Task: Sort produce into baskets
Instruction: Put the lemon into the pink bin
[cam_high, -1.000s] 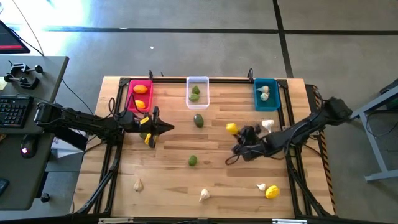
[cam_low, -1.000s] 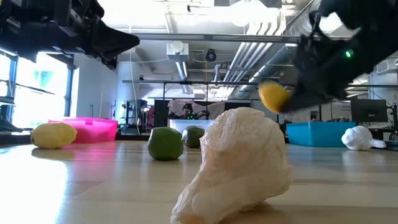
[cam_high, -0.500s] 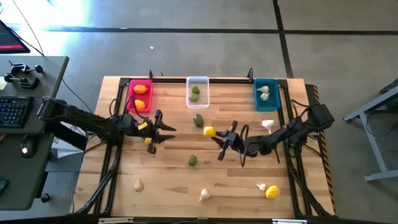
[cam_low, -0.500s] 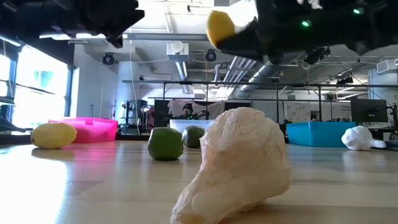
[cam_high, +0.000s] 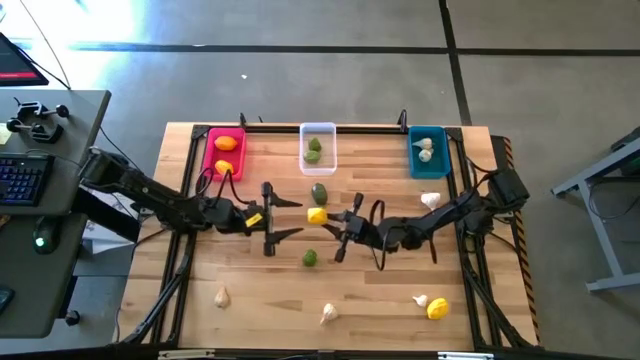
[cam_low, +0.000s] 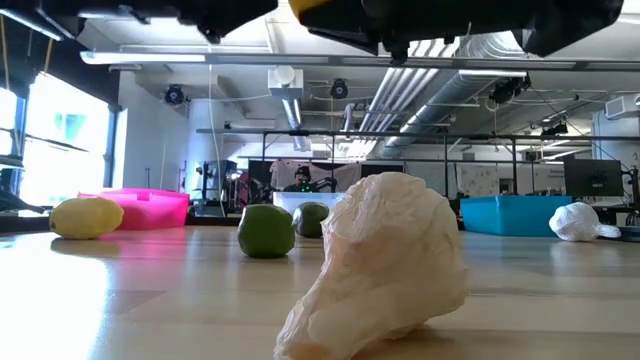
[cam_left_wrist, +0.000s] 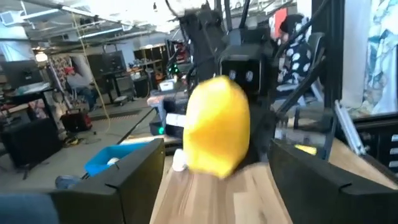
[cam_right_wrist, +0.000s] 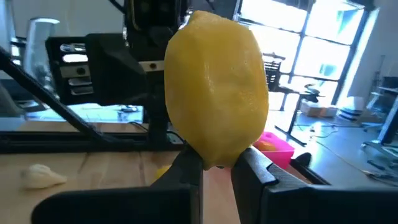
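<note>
My right gripper (cam_high: 329, 219) is shut on a yellow lemon (cam_high: 317, 215), held over the middle of the table. My left gripper (cam_high: 295, 218) faces it from the left, open wide. Its two fingers stand just short of the lemon (cam_left_wrist: 217, 130), one to either side, touching nothing. The pink basket (cam_high: 224, 152) with orange fruit, the clear basket (cam_high: 318, 146) with green fruit and the teal basket (cam_high: 427, 150) with garlic stand along the far edge. Loose on the wood lie two green fruits (cam_high: 319, 192) (cam_high: 310, 258) and a garlic bulb (cam_high: 430, 200). My right gripper pinches one end of the lemon (cam_right_wrist: 214, 158) between its two fingers (cam_right_wrist: 186, 171). The fingers come level from the table's right. Most of the lemon sticks out past the fingertips, lifted clear of the table.
Near the front edge lie three garlic bulbs (cam_high: 222, 297) (cam_high: 328, 313) (cam_high: 420, 300) and a yellow fruit (cam_high: 437, 309). Another yellow fruit (cam_low: 85, 217) rests on the wood below my left arm. A black frame runs along the table's far edge and sides.
My right gripper has lifted the lemon off the table and carried it toward the left, tipping from pointing down to level. My left gripper has moved toward the right and up, and has opened from shut to wide.
</note>
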